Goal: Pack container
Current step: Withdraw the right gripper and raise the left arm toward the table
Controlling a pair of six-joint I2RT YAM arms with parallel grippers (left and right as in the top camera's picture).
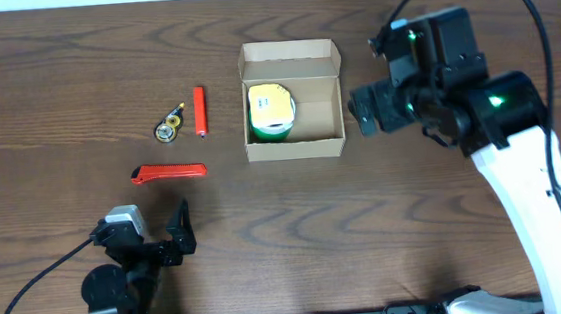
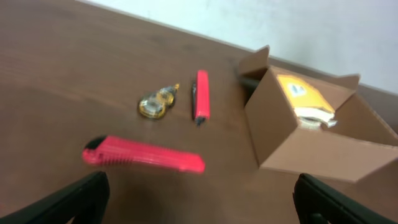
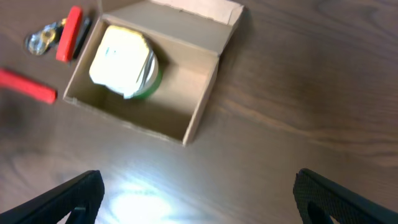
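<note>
The container (image 1: 296, 148) is a tan cardboard box standing open at mid-table, its lid flap folded back on the far side. A green roll with a yellow label (image 1: 270, 111) lies in its left half. My right gripper (image 1: 365, 110) hovers just right of the container, open and holding nothing. In the right wrist view the container (image 3: 202, 106) and roll (image 3: 124, 59) lie ahead of that gripper (image 3: 199, 196). My left gripper (image 1: 174, 234) is low at the front left, open and empty. Ahead of the left gripper (image 2: 202, 202) lies the red box cutter.
Left of the box lie a red box cutter (image 1: 168, 173), a red pen (image 1: 200, 111) and a small yellowish tape dispenser (image 1: 168, 126). The left wrist view shows the cutter (image 2: 143, 155) nearest, then the dispenser (image 2: 158, 102) and pen (image 2: 201, 94).
</note>
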